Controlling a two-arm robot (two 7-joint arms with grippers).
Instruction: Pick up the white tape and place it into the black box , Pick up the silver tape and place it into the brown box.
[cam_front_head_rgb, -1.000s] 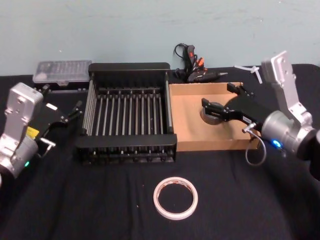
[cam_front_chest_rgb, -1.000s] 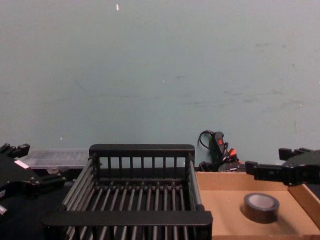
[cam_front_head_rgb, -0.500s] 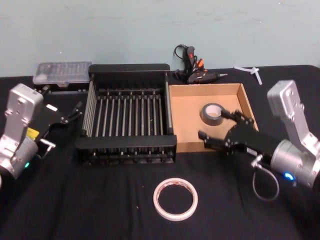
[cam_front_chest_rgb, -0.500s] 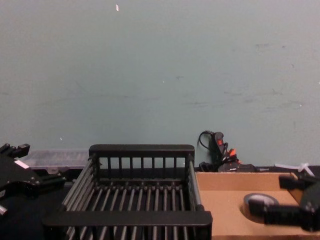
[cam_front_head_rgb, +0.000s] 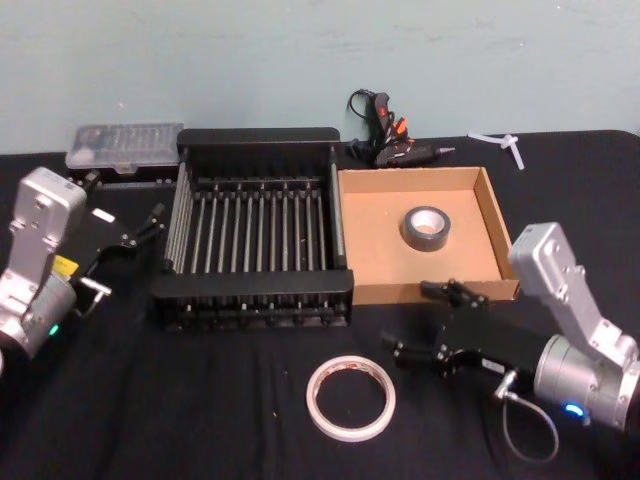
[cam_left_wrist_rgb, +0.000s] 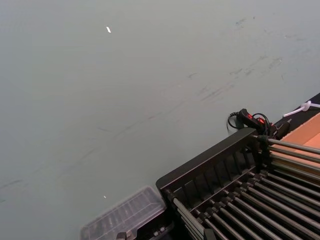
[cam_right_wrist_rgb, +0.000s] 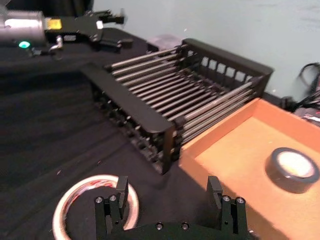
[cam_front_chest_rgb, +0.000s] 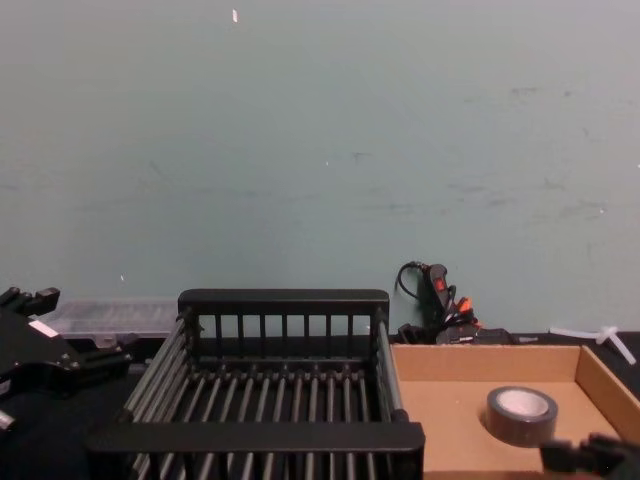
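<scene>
Right gripper (cam_front_head_rgb: 422, 322), jaws wide and empty, hovers just right of the white tape (cam_front_head_rgb: 351, 397) lying flat on the table; a clean pick means straddling one rim wall. Silver tape (cam_front_head_rgb: 426, 228) sits in the brown box (cam_front_head_rgb: 375, 230); black box (cam_front_head_rgb: 255, 138) empty, left gripper (cam_front_head_rgb: 142, 228) parked.

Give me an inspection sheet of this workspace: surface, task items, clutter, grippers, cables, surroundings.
Surface: black tablecloth, flat.
Job's things: silver tape lies flat inside the brown box; white tape lies flat on the cloth in front of the black box, which holds nothing.
Clutter: glue gun behind the boxes; clear plastic case at back left; small white piece at back right.
Grippers: right gripper open, low over the cloth just right of the white tape, jaws not around it; left gripper open, parked left of the black box.
Cables: glue gun cord; loop of wire at the right wrist.
Surroundings: plain pale green wall.
</scene>
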